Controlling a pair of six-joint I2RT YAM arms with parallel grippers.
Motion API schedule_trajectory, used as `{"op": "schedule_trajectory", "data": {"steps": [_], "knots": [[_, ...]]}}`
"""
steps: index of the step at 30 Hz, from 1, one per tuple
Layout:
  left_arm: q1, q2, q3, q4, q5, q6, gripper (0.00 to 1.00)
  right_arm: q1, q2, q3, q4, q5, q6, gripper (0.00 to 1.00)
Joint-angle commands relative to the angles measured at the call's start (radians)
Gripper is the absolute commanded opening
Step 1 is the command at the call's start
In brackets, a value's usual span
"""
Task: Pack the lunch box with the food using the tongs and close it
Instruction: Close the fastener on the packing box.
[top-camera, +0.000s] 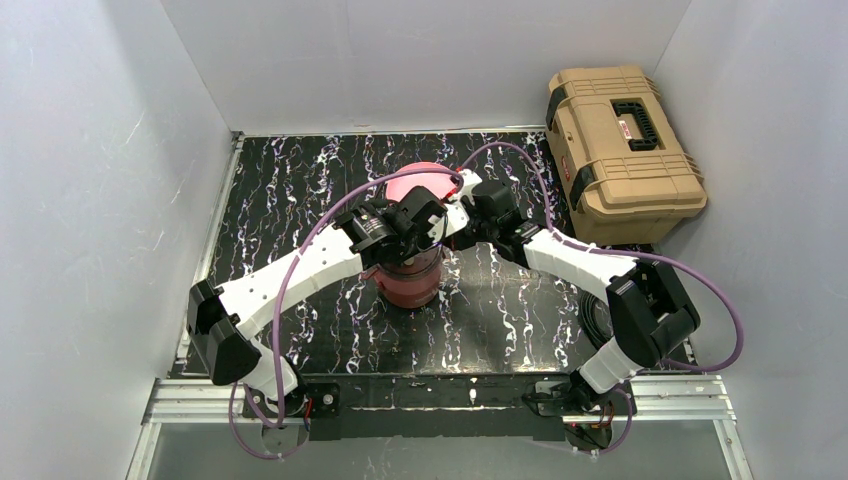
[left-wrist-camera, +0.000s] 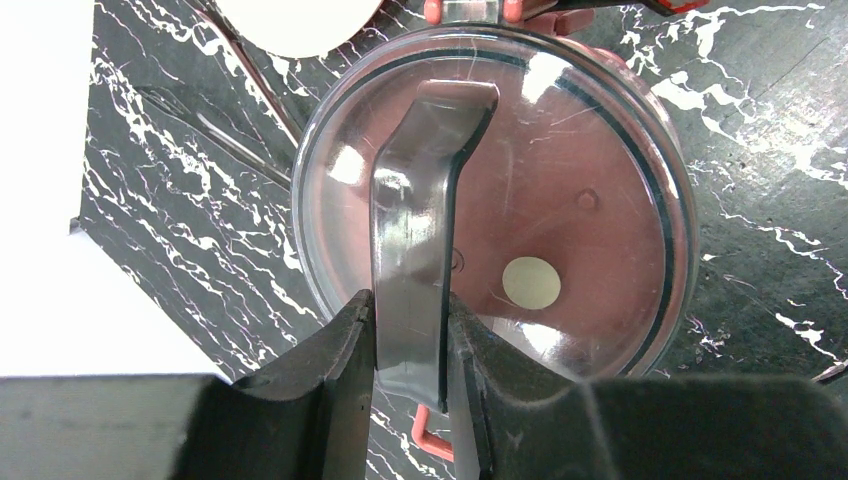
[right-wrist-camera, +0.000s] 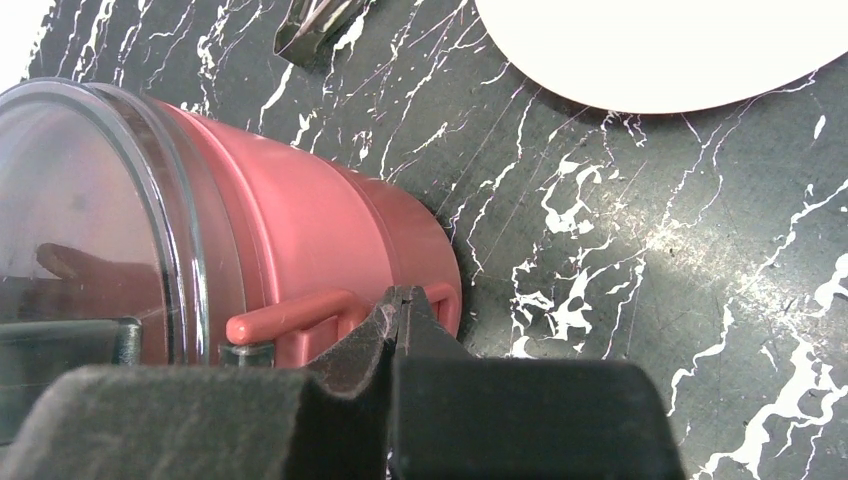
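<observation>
One pink plate (top-camera: 425, 178) just behind the lunch box (top-camera: 410, 288) (toolbox (top-camera: 625, 150) apart).

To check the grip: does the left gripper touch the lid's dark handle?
Touching. In the left wrist view, both fingers of the left gripper squeeze the lid handle.

Bright even light, blown-out white patches

Robotics lab (white encl. walls (top-camera: 90, 150)).
</observation>
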Motion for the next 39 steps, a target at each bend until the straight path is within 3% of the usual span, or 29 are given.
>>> {"op": "schedule_trajectory", "data": {"steps": [1, 32, 38, 39], "knots": [[0.014, 0.150, -0.085, 0.053, 0.241, -0.052, 0.00, 0.163, -0.003, 0.036, 0.056, -0.290, -0.029, 0.01], [0.016, 0.186, -0.104, 0.150, 0.261, -0.093, 0.00, 0.264, -0.041, 0.000, 0.110, -0.168, 0.153, 0.01], [0.019, 0.151, -0.116, 0.125, 0.227, -0.082, 0.00, 0.261, -0.071, -0.018, -0.023, 0.081, 0.149, 0.01], [0.019, 0.140, -0.119, 0.121, 0.219, -0.080, 0.00, 0.257, -0.085, -0.022, -0.047, 0.123, 0.149, 0.06]]}}
